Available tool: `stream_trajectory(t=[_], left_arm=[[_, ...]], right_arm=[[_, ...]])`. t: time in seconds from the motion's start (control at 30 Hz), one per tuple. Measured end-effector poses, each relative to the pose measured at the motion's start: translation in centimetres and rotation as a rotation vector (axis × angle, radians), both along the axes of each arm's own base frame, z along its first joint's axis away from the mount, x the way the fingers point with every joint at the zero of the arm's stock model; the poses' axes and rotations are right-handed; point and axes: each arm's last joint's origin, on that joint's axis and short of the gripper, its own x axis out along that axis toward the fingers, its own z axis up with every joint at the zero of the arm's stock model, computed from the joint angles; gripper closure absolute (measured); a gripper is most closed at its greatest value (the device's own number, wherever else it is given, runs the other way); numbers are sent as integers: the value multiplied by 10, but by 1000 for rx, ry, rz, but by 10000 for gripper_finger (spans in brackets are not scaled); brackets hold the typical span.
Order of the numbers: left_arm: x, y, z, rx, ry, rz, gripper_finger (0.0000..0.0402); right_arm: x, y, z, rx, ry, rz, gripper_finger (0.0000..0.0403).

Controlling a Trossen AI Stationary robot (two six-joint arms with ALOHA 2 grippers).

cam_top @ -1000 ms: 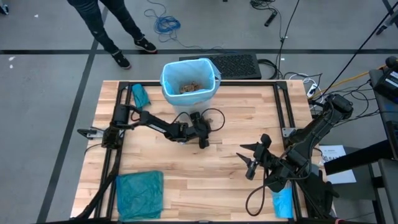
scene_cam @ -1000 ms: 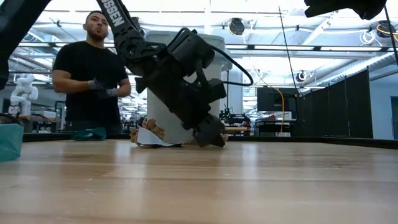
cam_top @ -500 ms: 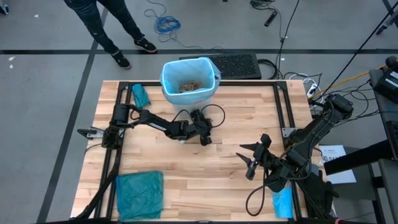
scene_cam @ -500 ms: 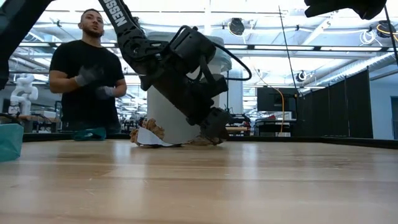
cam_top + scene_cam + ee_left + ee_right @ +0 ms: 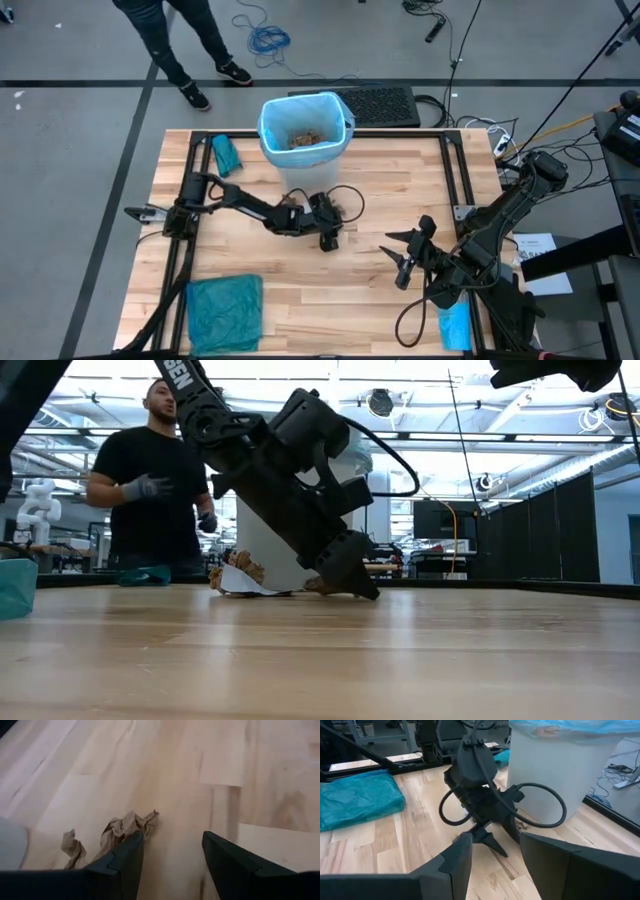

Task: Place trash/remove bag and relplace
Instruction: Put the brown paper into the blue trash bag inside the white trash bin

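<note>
Progress is judged partial. Paper scraps are seen inside the bin [image 5: 303, 128], lined with the light blue bag [image 5: 270, 135]; the liner is not yet removed. A crumpled brown scrap [image 5: 127, 827] lies on the wooden table [image 5: 360, 290] beside the left gripper [image 5: 328, 238], whose fingers stand apart and empty. The right gripper [image 5: 400, 262] waits part-open, empty (near the right edge). A person [image 5: 150, 480] stands beyond, in a bright workshop.

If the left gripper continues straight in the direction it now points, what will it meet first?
Most likely the bare wooden table. The left gripper is angled down with fingers open, tips close above the boards. A crumpled brown paper scrap lies just beside one finger, not between them.
</note>
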Motion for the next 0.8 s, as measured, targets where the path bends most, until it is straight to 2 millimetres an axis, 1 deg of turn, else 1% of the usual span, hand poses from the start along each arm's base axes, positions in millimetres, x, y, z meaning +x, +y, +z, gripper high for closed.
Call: stream_trajectory(t=[0.17,0.3,0.37,0.43,0.53,0.67,0.73,0.8], left_arm=[[0,-14,0,-70,0,-110,201],[1,-31,2,-94,0,-169,201],[1,-40,10,-92,-8,-204,201],[6,-49,22,-82,-55,-230,201],[8,-56,37,-24,-79,-259,201],[13,-56,49,102,-99,-221,201],[15,-49,51,145,-96,-195,201],[17,-37,52,154,-93,-165,201]], right_arm=[[0,0,-1,16,9,10,243],[0,0,-1,17,10,11,243],[0,0,-1,16,12,11,243],[0,0,-1,13,14,11,243],[0,0,-1,10,17,11,243],[0,0,-1,8,18,11,243],[0,0,-1,8,19,11,243],[0,0,-1,9,18,11,243]])
